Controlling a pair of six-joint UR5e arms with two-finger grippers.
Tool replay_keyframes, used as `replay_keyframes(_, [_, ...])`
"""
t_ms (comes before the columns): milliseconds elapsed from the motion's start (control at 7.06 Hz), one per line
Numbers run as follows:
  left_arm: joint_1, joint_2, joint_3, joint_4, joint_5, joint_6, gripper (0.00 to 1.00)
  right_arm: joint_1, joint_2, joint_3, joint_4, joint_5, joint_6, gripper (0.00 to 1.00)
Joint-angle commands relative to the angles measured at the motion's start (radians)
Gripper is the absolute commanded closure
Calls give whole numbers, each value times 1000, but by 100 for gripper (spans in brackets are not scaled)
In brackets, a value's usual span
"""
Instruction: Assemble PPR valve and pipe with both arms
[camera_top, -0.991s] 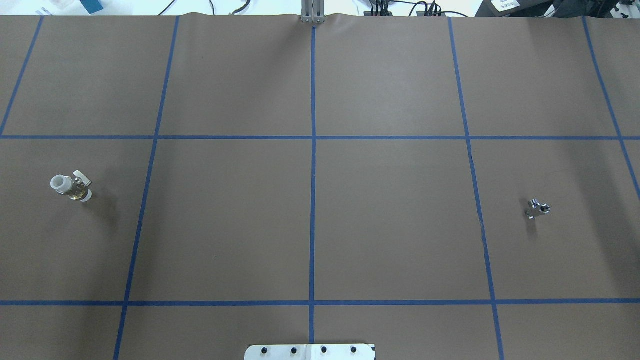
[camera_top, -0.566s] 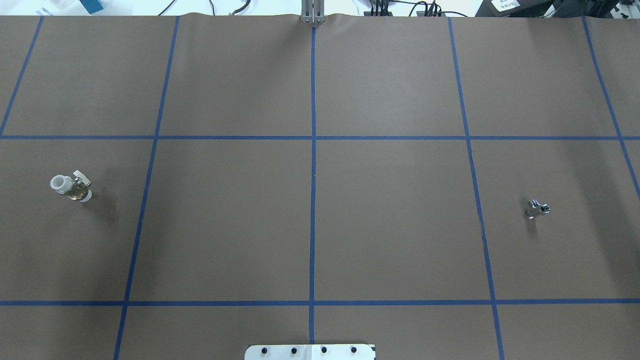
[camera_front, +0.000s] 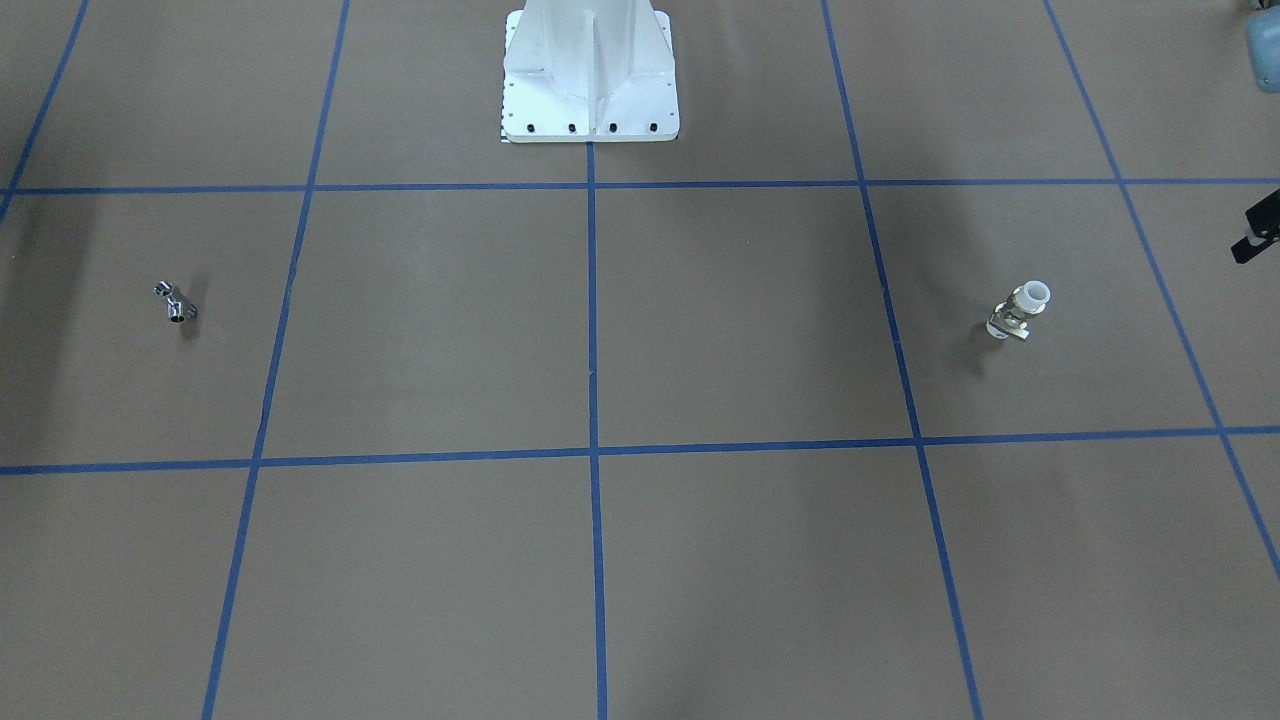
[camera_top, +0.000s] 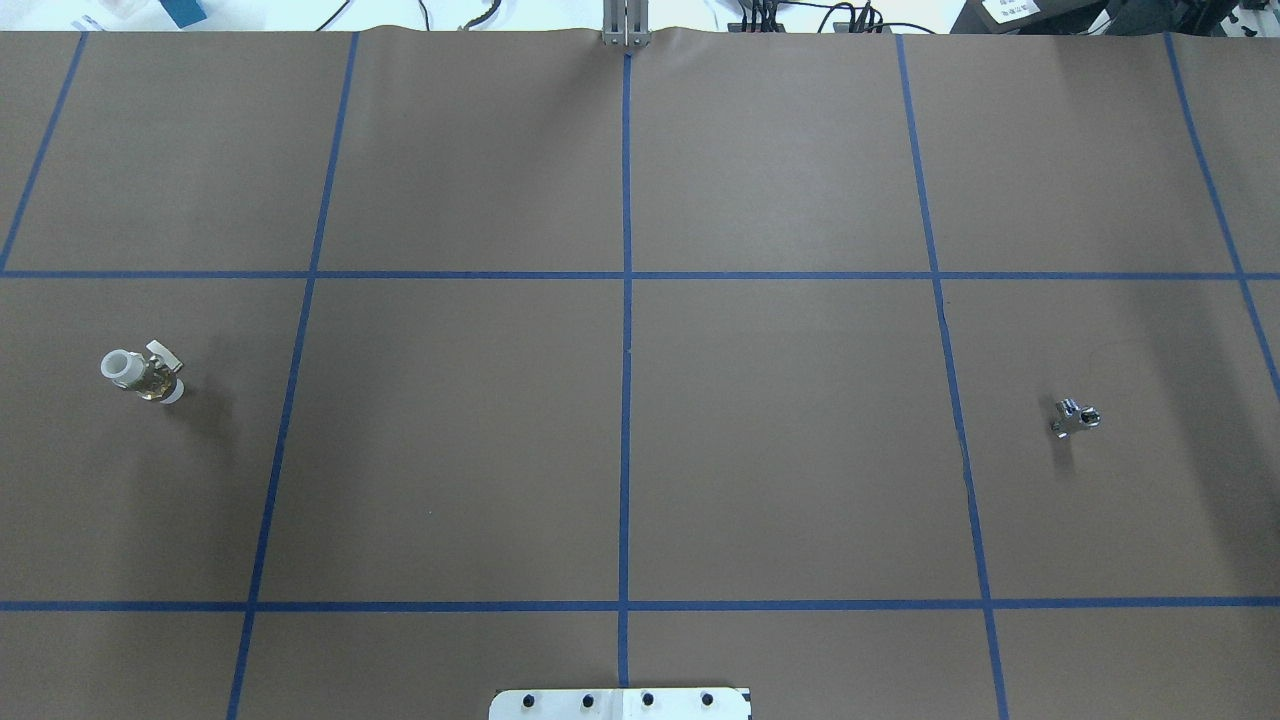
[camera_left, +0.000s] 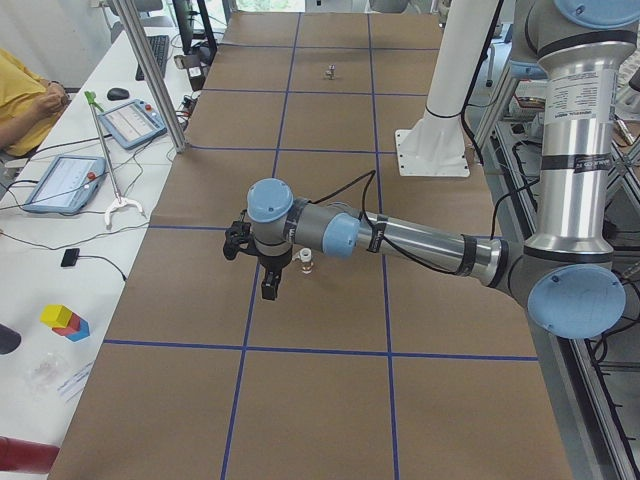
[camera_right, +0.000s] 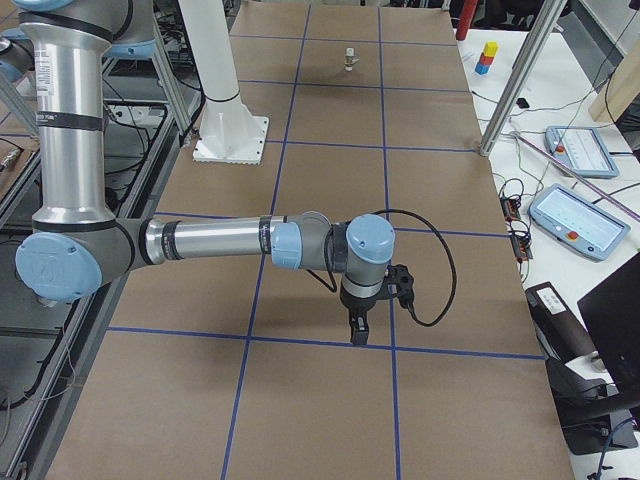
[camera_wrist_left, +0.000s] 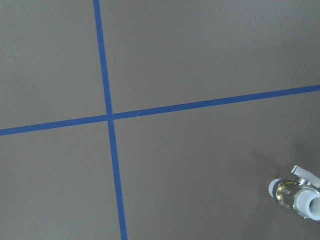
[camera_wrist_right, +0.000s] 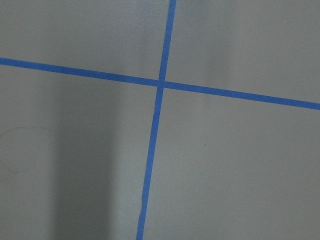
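The PPR valve (camera_top: 140, 375), with its white collar and brass body, lies on the brown mat at the left; it also shows in the front view (camera_front: 1020, 310) and the left wrist view (camera_wrist_left: 297, 192). The chrome pipe (camera_top: 1075, 417) lies far to the right (camera_front: 176, 302). My left gripper (camera_left: 268, 288) hangs over the mat just beside the valve (camera_left: 305, 262). My right gripper (camera_right: 358, 328) points down over the mat, and the pipe is hidden in that side view. I cannot tell whether either gripper is open or shut. Neither gripper shows in the overhead view.
The white pedestal base (camera_front: 590, 80) stands at the robot's side of the mat. Blue tape lines (camera_top: 625, 400) divide the mat into squares. A side bench with tablets (camera_left: 65, 180), a metal post (camera_left: 150, 80) and a seated person (camera_left: 20, 100) lies beyond the far edge.
The valve and the pipe have stayed where they were. My left gripper has moved, and the soft shadow beside the valve has shifted a little.
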Motion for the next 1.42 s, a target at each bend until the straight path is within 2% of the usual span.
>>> replay_keyframes(0, [153, -2, 1, -172, 58, -133, 0, 0, -2, 2, 0, 0, 0, 0])
replay_keyframes(142, [231, -6, 1, -219, 63, -234, 0, 0, 0, 2, 0, 0, 0, 0])
replay_keyframes(566, [419, -25, 3, -272, 201, -527, 0, 0, 0, 0, 0, 8, 0, 0])
replay_keyframes(708, [469, -25, 6, -269, 271, -560, 0, 0, 0, 0, 0, 8, 2, 0])
replay_keyframes(1274, [482, -26, 58, -270, 269, -549, 0, 0, 1, 0, 0, 9, 2, 0])
